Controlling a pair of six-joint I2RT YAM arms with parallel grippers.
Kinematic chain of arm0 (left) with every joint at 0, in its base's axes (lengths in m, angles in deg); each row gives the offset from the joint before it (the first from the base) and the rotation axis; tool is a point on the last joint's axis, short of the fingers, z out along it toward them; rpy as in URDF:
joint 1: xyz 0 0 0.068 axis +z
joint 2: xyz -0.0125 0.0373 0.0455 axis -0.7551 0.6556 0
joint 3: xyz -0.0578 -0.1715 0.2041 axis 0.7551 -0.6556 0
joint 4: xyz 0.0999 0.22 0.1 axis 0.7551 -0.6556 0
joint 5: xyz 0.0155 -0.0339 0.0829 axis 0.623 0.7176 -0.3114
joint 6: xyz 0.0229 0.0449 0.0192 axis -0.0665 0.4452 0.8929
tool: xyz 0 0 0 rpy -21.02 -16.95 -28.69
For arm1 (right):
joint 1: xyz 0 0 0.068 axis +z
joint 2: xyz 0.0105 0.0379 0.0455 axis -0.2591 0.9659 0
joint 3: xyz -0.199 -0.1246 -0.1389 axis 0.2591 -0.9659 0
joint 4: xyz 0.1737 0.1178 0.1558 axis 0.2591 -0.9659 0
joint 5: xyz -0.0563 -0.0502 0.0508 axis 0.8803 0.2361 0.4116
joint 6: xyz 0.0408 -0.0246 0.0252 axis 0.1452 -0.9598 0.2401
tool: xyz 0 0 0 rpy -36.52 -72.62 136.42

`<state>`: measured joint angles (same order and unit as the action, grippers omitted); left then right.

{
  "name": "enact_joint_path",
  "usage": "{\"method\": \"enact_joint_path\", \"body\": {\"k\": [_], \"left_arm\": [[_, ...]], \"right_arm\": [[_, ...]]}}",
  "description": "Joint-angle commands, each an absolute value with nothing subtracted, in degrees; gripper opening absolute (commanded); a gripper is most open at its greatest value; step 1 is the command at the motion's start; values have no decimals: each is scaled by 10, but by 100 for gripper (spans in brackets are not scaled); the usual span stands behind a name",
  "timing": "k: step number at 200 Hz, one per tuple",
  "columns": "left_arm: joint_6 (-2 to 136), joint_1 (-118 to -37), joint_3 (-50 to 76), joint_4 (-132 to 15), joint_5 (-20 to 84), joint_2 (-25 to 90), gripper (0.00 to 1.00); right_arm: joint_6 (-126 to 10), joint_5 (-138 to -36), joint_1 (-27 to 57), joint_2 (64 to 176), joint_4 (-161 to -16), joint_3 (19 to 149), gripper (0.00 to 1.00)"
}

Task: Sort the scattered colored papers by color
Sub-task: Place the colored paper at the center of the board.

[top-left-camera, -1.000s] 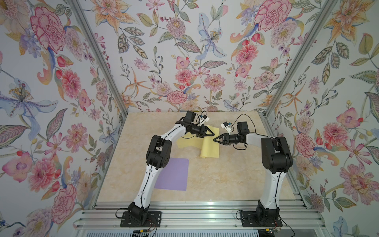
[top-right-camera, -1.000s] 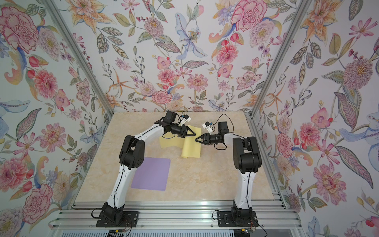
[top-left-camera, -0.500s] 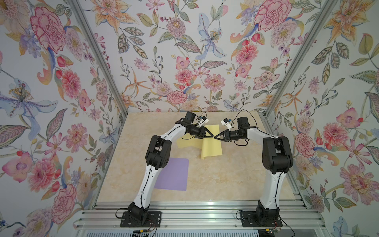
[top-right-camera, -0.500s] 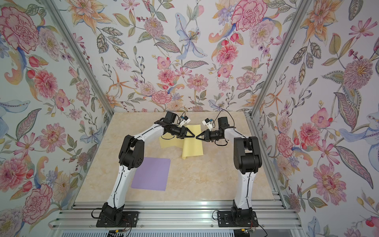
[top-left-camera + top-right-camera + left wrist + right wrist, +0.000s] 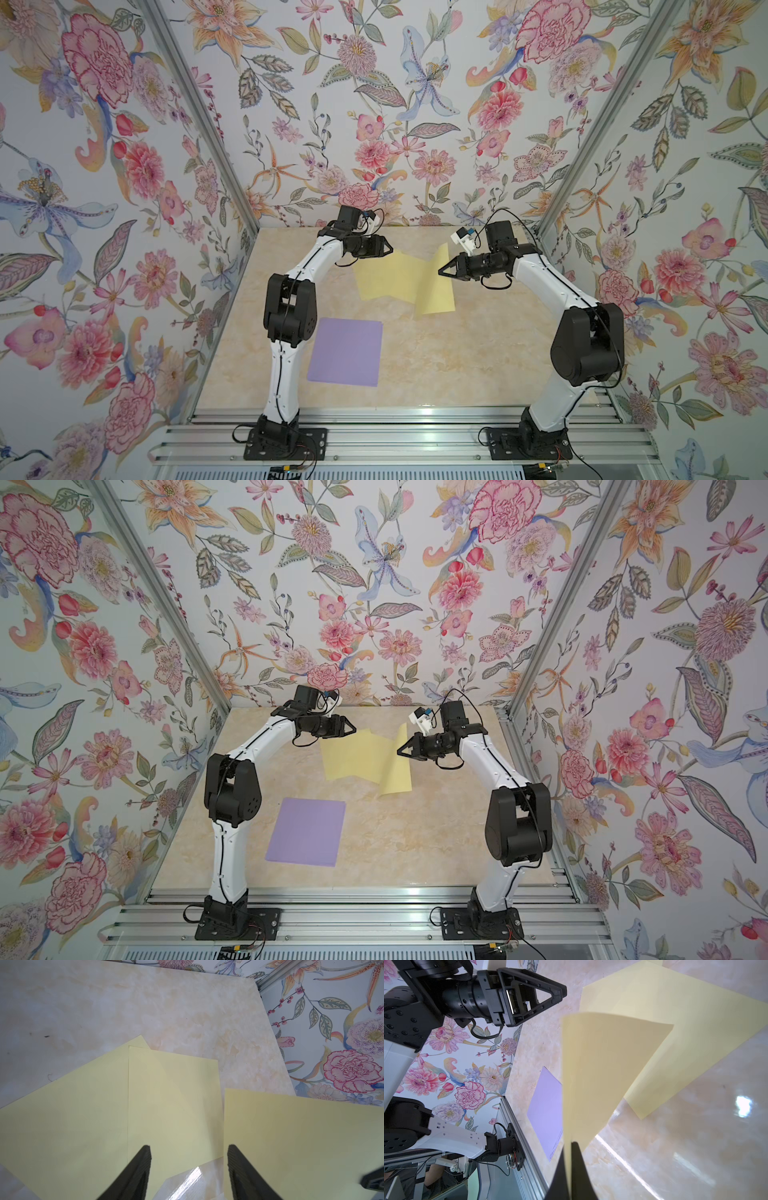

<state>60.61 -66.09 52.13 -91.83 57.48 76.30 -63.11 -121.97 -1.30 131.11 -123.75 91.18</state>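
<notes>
Flowered walls (image 5: pixel 374 83) close in three sides of a beige marbled table (image 5: pixel 478 353), where two white-and-black robot arms rise from a metal rail (image 5: pixel 395 440) at the near edge. The left arm (image 5: pixel 286 316) and the right arm (image 5: pixel 582 340) bend toward each other over the far half of the table.

A purple sheet (image 5: pixel 347 351) lies flat on the near left part, just beside the left arm and well apart from the other paper. Two yellow sheets (image 5: pixel 382 278) lie flat and overlapping at the far middle. A third yellow sheet (image 5: pixel 436 291) stands tilted at their right side with one corner raised (whether its lower edge touches the table cannot be told).

The right gripper (image 5: pixel 440 272) is pinched tight on that raised sheet, which the right wrist view shows running straight in between its fingers (image 5: pixel 578 1169). The left gripper (image 5: pixel 390 249) hovers above the far edge of the flat yellow sheets, jaws spread and holding nothing. The left wrist view shows its fingers (image 5: pixel 137 1172) apart over the paper.
</notes>
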Motion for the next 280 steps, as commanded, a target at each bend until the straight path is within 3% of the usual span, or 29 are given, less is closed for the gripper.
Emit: {"method": "enact_joint_path", "body": {"k": [1, 55, 113, 149, 280], "left_arm": [[633, -669, 484, -933, 525, 740, 62], [638, -670, 447, -934, 487, 729, 62], [627, -670, 432, -934, 419, 710, 64], [623, -670, 430, -933, 409, 706, 66], [596, -668, 419, -936, 421, 666, 66]], "right_arm": [[-549, -1177, 27, 1246, -1232, 876, 0], [-485, -1132, 80, 1133, -1223, 804, 0], [-445, -1095, 85, 1049, -1191, 605, 0], [-455, -1076, 80, 1052, -1196, 549, 0], [-526, -1049, 70, 1157, -1200, 533, 0]]}}
